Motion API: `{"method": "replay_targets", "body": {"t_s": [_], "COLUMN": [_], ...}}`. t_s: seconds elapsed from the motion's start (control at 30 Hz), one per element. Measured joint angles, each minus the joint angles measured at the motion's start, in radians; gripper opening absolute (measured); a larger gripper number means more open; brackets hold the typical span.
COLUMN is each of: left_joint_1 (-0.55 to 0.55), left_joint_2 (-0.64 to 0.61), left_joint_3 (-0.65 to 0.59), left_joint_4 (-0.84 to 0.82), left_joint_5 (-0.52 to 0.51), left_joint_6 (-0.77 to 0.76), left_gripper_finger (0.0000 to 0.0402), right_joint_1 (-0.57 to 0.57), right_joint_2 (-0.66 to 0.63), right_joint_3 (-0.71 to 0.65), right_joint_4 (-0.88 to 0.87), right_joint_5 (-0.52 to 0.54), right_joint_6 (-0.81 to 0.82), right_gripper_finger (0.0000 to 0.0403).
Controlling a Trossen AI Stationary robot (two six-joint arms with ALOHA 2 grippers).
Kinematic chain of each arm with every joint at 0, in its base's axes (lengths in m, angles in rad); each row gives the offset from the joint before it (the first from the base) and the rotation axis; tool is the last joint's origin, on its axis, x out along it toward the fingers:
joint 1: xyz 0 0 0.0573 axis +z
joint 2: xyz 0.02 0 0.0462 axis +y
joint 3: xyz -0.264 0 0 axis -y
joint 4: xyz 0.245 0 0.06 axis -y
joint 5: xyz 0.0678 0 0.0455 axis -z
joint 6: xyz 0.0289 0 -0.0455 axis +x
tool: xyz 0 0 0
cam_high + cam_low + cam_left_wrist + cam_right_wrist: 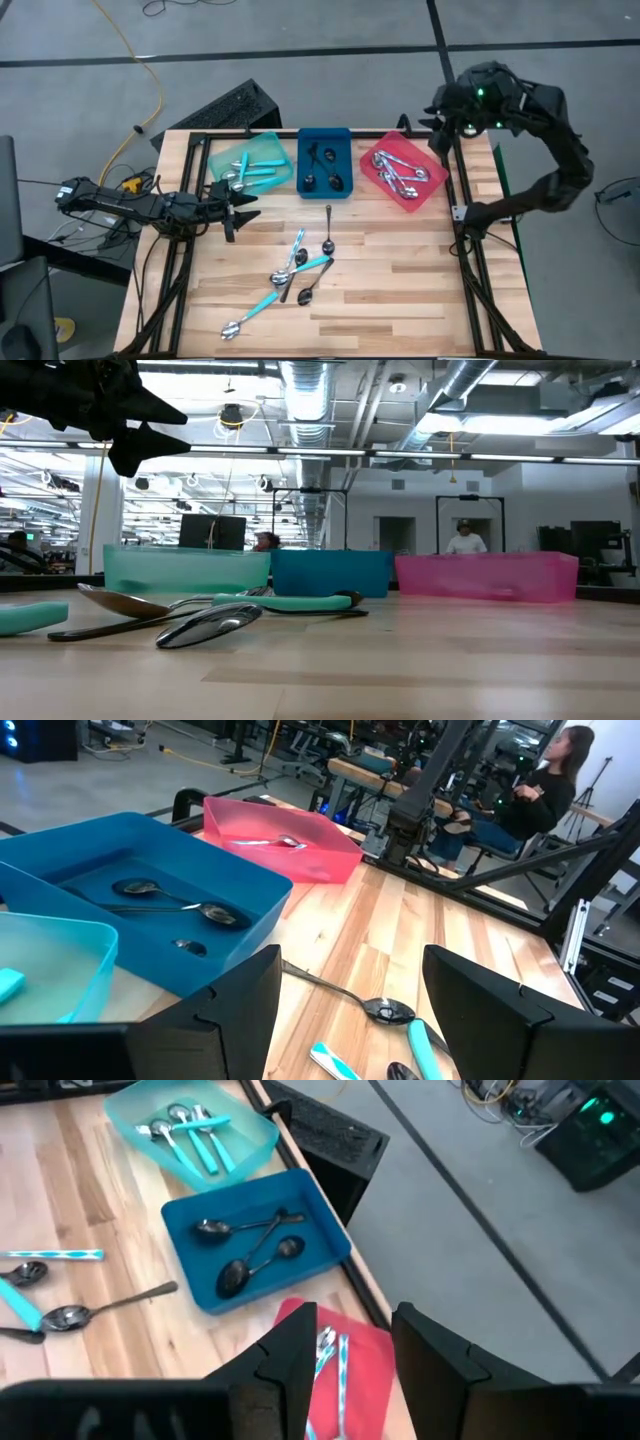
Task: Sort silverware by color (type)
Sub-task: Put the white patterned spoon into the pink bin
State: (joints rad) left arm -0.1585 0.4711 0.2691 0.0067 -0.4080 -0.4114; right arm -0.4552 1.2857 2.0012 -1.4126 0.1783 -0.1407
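Only the left wrist view shows a seated person (545, 785) beyond the table's far edge; the low view alone shows the trays' walls side-on and more people in the room behind; the high view gives the whole layout. The teal tray (250, 162) holds teal-handled spoons (243, 170), four by the right wrist view; the blue tray (325, 162) holds three black spoons (245, 1248); the red tray (405, 172) holds several silver spoons (398, 175), too tangled to count. About six loose spoons (295, 272) lie on the table (400, 280). The left gripper (243, 208) hovers beside the teal tray, fingers apart and empty; the right gripper (440, 132) hangs above the red tray's far corner, fingers parted, holding nothing.
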Motion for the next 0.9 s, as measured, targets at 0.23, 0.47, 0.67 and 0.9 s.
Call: {"method": "replay_targets", "body": {"t_s": [0.23, 0.47, 0.67, 0.9], "left_joint_1": [0.000, 0.000, 0.000, 0.000], "left_joint_2": [0.000, 0.000, 0.000, 0.000], "left_joint_3": [0.000, 0.000, 0.000, 0.000], "left_joint_4": [0.000, -0.001, -0.001, -0.001], "left_joint_5": [0.000, 0.000, 0.000, 0.000], "left_joint_6": [-0.001, -0.001, -0.001, -0.001], "left_gripper_finger": [0.0228, 0.0228, 0.0228, 0.0228], "right_joint_1": [0.030, 0.073, 0.098, 0.124], "right_joint_2": [-0.186, -0.313, -0.379, -0.441], "right_joint_3": [-0.342, -0.661, -0.890, -1.096], "right_joint_4": [0.238, 0.476, 0.643, 0.868], "right_joint_5": [-0.006, -0.053, -0.056, -0.167], "right_joint_6": [0.044, 0.039, 0.053, 0.099], "right_gripper_finger": [0.0154, 0.0154, 0.0154, 0.0154]}}
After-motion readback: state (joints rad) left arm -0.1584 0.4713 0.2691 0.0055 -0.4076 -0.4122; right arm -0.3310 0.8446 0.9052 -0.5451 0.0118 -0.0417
